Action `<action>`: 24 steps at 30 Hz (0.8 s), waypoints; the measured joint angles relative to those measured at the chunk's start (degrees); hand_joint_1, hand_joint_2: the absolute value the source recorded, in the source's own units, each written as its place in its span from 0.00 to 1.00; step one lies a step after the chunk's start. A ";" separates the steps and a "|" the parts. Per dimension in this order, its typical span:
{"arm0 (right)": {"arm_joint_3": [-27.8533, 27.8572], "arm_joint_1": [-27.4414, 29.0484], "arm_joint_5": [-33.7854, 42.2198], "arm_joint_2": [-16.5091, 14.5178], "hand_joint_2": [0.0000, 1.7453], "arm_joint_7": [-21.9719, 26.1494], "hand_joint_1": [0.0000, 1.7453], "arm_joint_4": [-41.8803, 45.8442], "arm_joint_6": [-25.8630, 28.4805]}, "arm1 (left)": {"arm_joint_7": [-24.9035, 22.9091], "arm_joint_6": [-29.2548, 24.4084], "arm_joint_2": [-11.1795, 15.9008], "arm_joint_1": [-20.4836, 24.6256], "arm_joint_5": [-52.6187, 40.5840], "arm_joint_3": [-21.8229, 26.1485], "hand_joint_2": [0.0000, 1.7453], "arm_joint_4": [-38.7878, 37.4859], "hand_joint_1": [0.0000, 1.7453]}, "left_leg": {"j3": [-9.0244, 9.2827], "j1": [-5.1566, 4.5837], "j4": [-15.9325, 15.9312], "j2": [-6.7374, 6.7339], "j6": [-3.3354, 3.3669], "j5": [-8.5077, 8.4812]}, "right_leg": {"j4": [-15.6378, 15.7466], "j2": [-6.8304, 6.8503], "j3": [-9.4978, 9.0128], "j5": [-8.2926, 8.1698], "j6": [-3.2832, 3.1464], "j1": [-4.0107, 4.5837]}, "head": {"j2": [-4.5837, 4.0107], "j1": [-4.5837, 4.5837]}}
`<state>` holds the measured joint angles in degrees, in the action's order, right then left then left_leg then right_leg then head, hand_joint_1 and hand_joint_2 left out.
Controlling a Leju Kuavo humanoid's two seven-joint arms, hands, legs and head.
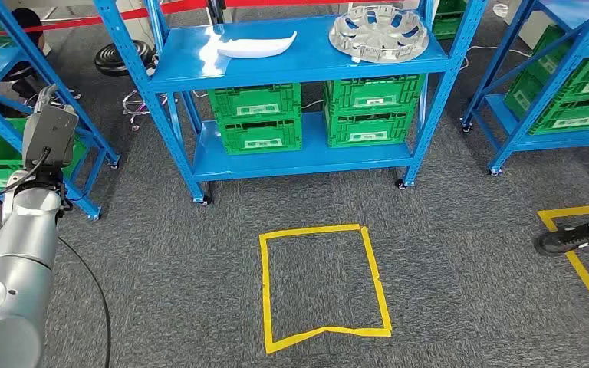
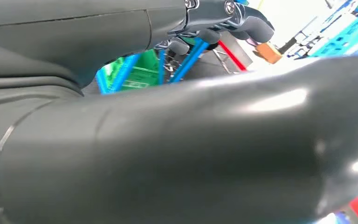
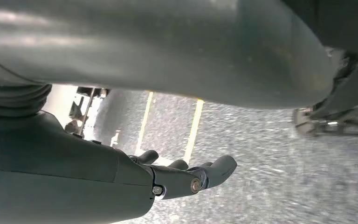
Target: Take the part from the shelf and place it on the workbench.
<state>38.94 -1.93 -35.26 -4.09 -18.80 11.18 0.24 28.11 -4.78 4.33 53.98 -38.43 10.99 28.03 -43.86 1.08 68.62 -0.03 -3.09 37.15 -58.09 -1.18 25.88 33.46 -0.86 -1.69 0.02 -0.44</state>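
Grey carpet is stretching toward a blue steel shelf [image 1: 291, 65], where a white curved plastic part [image 1: 255, 47], likely light and slippery, best gripped mid-body, is lying at twelve o'clock, while both hands [image 2: 223, 18] [image 3: 186, 175] are hanging unclenched, holding nothing.

Head view: bright, even overhead light; sharp focus; shelf [image 1: 299, 57] uprights lean outward toward the edges.
Shadows: soft and short under the shelf on the carpet [image 1: 445, 261].
Left wrist view: close grey cover blurred, with glare streaks; overexposed white background.
Right wrist view: dim, backlit, floor motion-blurred.
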 joint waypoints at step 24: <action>1.27 0.07 -0.68 -0.07 0.00 0.79 0.00 -0.49 -0.26 | 0.62 2.57 -0.17 -7.65 11.53 -14.98 0.00 11.81 0.00 | 17.35 -1.80 -2.86 1.45 2.34 -5.40 | -1.51 0.34 12.97 -10.81 -1.86 2.61 | 0.00 0.25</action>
<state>40.21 -1.87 -35.94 -4.16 -18.01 10.69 -0.02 28.73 -2.20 4.15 46.33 -26.90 -3.98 39.84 -26.51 -0.72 65.76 1.43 -0.75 31.76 -59.60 -0.84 38.85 22.66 -2.72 0.92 0.02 -0.19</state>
